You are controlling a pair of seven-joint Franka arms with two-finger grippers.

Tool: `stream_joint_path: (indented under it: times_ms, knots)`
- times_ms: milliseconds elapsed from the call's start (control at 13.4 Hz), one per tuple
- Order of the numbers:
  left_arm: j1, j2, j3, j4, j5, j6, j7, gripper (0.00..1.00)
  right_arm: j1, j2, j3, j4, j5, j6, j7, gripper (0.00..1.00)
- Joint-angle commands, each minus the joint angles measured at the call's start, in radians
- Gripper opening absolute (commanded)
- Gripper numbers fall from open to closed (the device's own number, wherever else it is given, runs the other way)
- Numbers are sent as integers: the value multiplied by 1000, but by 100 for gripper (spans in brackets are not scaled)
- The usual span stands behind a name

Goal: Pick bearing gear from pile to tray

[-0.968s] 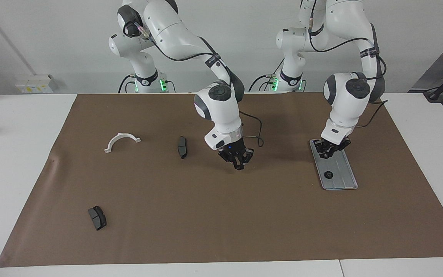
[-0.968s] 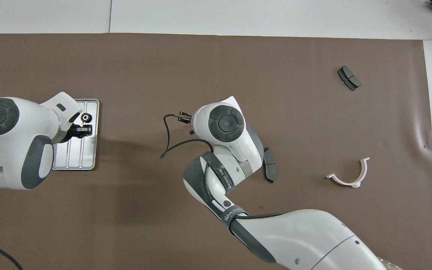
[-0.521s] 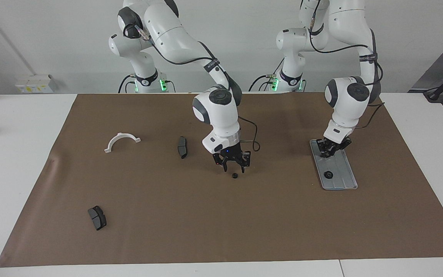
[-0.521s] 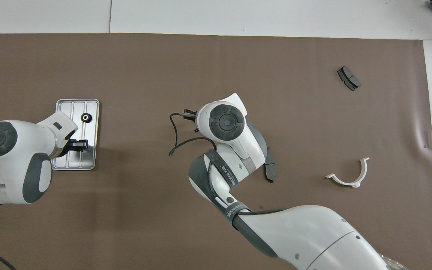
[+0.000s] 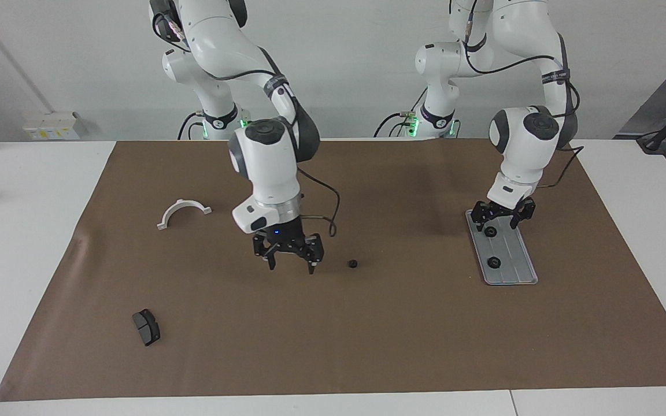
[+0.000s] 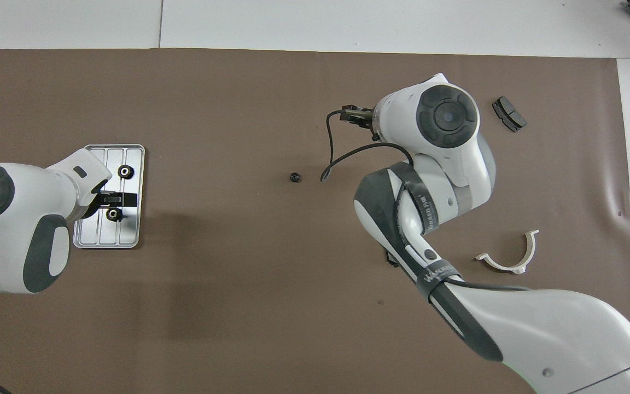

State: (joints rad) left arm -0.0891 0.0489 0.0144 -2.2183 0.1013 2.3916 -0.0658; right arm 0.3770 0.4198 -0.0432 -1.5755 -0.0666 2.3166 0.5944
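The silver tray [image 5: 515, 271] [image 6: 96, 232] lies toward the left arm's end of the mat. Two black bearing gears rest on it: one [image 5: 492, 262] [image 6: 124, 172] at the end farther from the robots, one [image 5: 490, 231] [image 6: 112, 214] at the nearer end. My left gripper [image 5: 503, 222] [image 6: 121, 200] hangs open just over that nearer gear, holding nothing. A third gear [image 5: 353, 264] [image 6: 294, 177] lies alone mid-mat. Beside it, toward the right arm's end, my right gripper [image 5: 291, 267] hovers open and empty; its own wrist hides only part of it in the overhead view.
The pile's other parts are scattered toward the right arm's end: a white half-ring bracket [image 5: 182, 212] [image 6: 509, 257], a brake pad [image 5: 146, 326] [image 6: 509, 113] farther from the robots, and another pad [image 6: 390, 258] mostly hidden under the right arm. A brown mat [image 5: 402, 335] covers the table.
The right gripper opened, left a gear on the mat and swung toward the right arm's end. The left gripper opened, and a second gear now lies on the tray under it.
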Motion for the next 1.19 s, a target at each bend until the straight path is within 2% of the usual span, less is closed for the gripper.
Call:
stream_joint_path:
  times_ms: [0,223,596,745,894,1117]
  knots:
    - [-79,11,7,97,3,-97,-73,100,-97,-76,17,-15,-19,-106,-143,100]
    - [-171,22,7,118,9,-89,-153,100,-188,-168,19,-15,-4,-230,-264,100]
    - [-325,48,9,126,12,-74,-285,100,-271,-331,19,-12,16,-449,-378,100]
    - [-382,95,9,155,12,-63,-351,100,-293,-377,-3,-5,62,-543,-439,100]
    - [-437,149,10,187,12,-57,-403,100,-279,-391,-70,24,68,-655,-531,100]
    - [-483,290,10,354,12,-52,-506,100,-280,-440,-72,-57,67,-672,-550,100]
